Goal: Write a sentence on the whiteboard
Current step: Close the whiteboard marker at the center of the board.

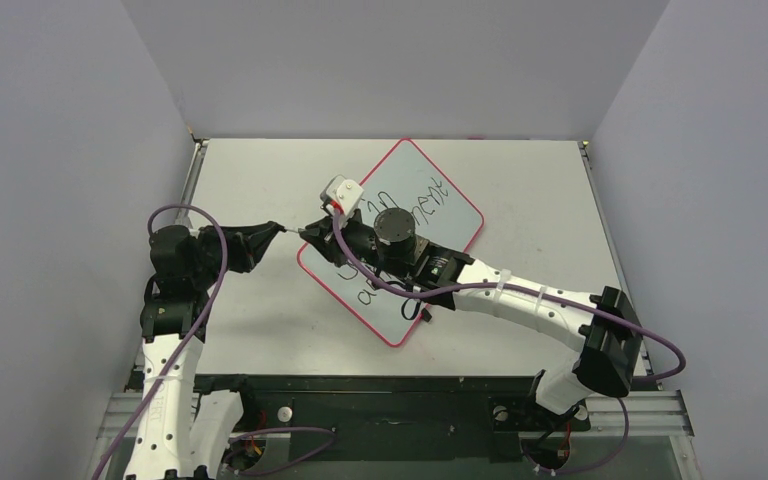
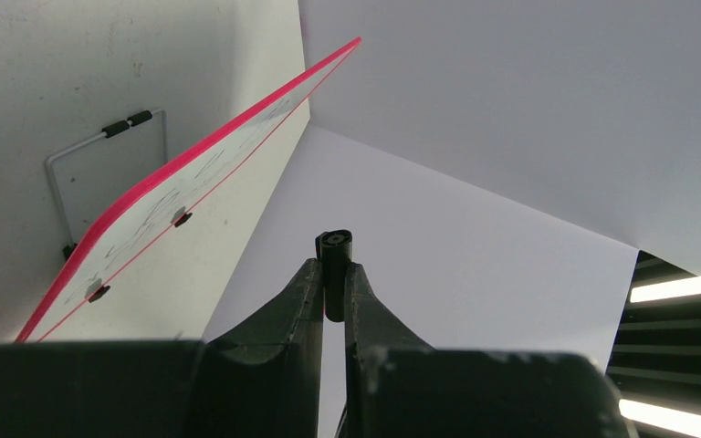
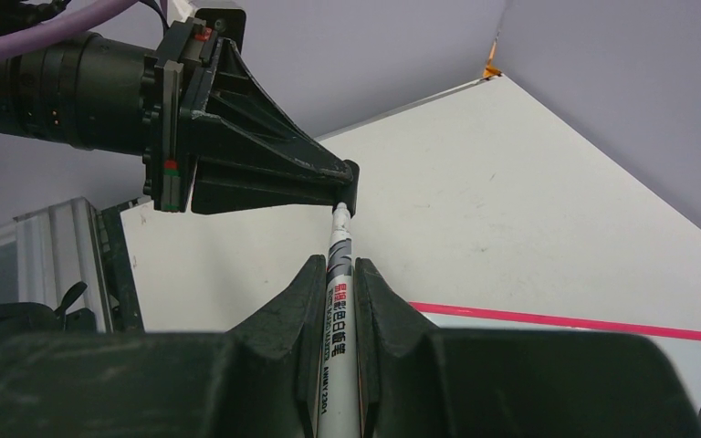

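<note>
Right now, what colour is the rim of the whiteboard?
Red. The whiteboard rim shows best in the left wrist view, edge-on against the pale table top.

- Blocked at 9 o'clock of the whiteboard (image 1: 450, 215): left gripper (image 1: 279, 230) clamping cap (image 2: 334, 265) and right gripper (image 1: 305, 234) clamping marker (image 3: 340, 274), tip to tip.
- Barred from 4 o'clock to centre by the right arm (image 1: 520, 300) lying over the board.
- Open over bare table (image 1: 540, 180) at 12 and 2 o'clock.
- Closed in by walls (image 1: 60, 150) at 9, 12 and 3 o'clock of the table.
</note>
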You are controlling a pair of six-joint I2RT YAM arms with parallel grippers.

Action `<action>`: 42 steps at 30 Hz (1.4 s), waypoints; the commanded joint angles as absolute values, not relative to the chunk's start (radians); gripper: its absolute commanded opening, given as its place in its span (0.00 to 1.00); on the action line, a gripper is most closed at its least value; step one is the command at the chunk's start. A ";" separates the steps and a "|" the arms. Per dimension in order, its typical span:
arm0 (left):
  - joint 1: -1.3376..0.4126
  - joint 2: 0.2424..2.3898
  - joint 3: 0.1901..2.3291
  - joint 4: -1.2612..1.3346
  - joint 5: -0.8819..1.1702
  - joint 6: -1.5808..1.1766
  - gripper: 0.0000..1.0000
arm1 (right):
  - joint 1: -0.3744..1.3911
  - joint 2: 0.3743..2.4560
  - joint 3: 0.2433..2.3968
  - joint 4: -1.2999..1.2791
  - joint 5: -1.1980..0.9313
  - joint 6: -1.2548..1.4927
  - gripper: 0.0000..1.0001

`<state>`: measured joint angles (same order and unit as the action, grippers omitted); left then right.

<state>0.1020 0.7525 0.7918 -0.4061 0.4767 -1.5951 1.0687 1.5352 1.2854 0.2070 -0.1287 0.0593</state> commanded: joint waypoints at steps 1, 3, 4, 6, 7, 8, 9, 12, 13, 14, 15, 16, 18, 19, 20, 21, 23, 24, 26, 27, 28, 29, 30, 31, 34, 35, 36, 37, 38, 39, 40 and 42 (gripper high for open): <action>0.107 0.738 0.797 -0.354 0.488 -1.612 0.00 | 1.078 1.540 1.327 0.236 -0.109 0.045 0.00; 0.106 0.737 0.796 -0.351 0.490 -1.616 0.00 | 1.078 1.544 1.328 0.234 -0.107 0.045 0.00; 0.106 0.736 0.795 -0.351 0.490 -1.617 0.00 | 1.078 1.546 1.329 0.232 -0.107 0.046 0.00; 0.106 0.736 0.796 -0.351 0.490 -1.618 0.00 | 1.079 1.551 1.333 0.228 -0.106 0.046 0.00; 0.106 0.736 0.796 -0.350 0.491 -1.618 0.00 | 1.079 1.554 1.335 0.228 -0.106 0.047 0.00; 0.106 0.736 0.795 -0.350 0.491 -1.618 0.00 | 1.079 1.555 1.336 0.227 -0.106 0.046 0.00; 0.106 0.736 0.794 -0.349 0.491 -1.620 0.00 | 1.080 1.558 1.337 0.226 -0.105 0.047 0.00; 0.106 0.735 0.795 -0.347 0.491 -1.620 0.00 | 1.084 1.563 1.341 0.222 -0.103 0.046 0.00; 0.106 0.736 0.795 -0.346 0.491 -1.621 0.00 | 1.084 1.566 1.343 0.221 -0.103 0.047 0.00; 0.107 0.735 0.794 -0.347 0.491 -1.621 0.00 | 1.085 1.569 1.346 0.218 -0.104 0.047 0.00; 0.107 0.736 0.793 -0.346 0.492 -1.623 0.00 | 1.086 1.570 1.346 0.217 -0.103 0.047 0.00; 0.106 0.735 0.793 -0.346 0.491 -1.622 0.00 | 1.086 1.571 1.348 0.216 -0.101 0.047 0.00; 0.106 0.734 0.792 -0.345 0.491 -1.625 0.00 | 1.087 1.577 1.350 0.214 -0.099 0.046 0.00; 0.107 0.734 0.792 -0.344 0.490 -1.627 0.00 | 1.087 1.578 1.350 0.213 -0.098 0.046 0.00; 0.106 0.734 0.790 -0.344 0.489 -1.627 0.00 | 1.089 1.578 1.350 0.210 -0.097 0.046 0.00; 0.106 0.734 0.788 -0.344 0.489 -1.629 0.00 | 1.090 1.578 1.350 0.209 -0.095 0.043 0.00; 0.106 0.734 0.782 -0.342 0.487 -1.635 0.00 | 1.092 1.569 1.346 0.203 -0.091 0.039 0.00; 0.106 0.734 0.780 -0.342 0.485 -1.636 0.00 | 1.094 1.567 1.340 0.203 -0.088 0.034 0.00; 0.106 0.732 0.773 -0.340 0.480 -1.641 0.00 | 1.096 1.558 1.333 0.199 -0.080 0.028 0.00; 0.107 0.732 0.770 -0.340 0.478 -1.646 0.00 | 1.097 1.552 1.329 0.196 -0.076 0.027 0.00; 0.106 0.731 0.766 -0.336 0.477 -1.647 0.00 | 1.098 1.548 1.328 0.196 -0.072 0.023 0.00; 0.108 0.730 0.764 -0.332 0.476 -1.651 0.00 | 1.099 1.547 1.326 0.193 -0.071 0.022 0.00; 0.107 0.730 0.761 -0.330 0.477 -1.654 0.00 | 1.100 1.545 1.326 0.192 -0.071 0.021 0.00; 0.107 0.729 0.760 -0.330 0.475 -1.655 0.00 | 1.101 1.545 1.325 0.190 -0.069 0.020 0.00; 0.107 0.728 0.759 -0.331 0.475 -1.659 0.00 | 1.103 1.542 1.323 0.188 -0.063 0.017 0.00; 0.107 0.728 0.758 -0.332 0.475 -1.660 0.00 | 1.105 1.542 1.322 0.187 -0.061 0.016 0.00; 0.107 0.728 0.758 -0.336 0.474 -1.660 0.00 | 1.106 1.540 1.320 0.188 -0.057 0.014 0.00; 0.107 0.727 0.758 -0.337 0.474 -1.660 0.00 | 1.106 1.538 1.316 0.190 -0.054 0.014 0.00; 0.107 0.726 0.757 -0.338 0.473 -1.660 0.00 | 1.107 1.536 1.315 0.192 -0.048 0.014 0.00; 0.107 0.725 0.757 -0.341 0.471 -1.660 0.00 | 1.107 1.534 1.312 0.195 -0.045 0.014 0.00; 0.108 0.724 0.755 -0.341 0.471 -1.661 0.00 | 1.107 1.531 1.309 0.196 -0.041 0.014 0.00; 0.108 0.724 0.752 -0.339 0.470 -1.662 0.00 | 1.108 1.527 1.305 0.199 -0.033 0.014 0.00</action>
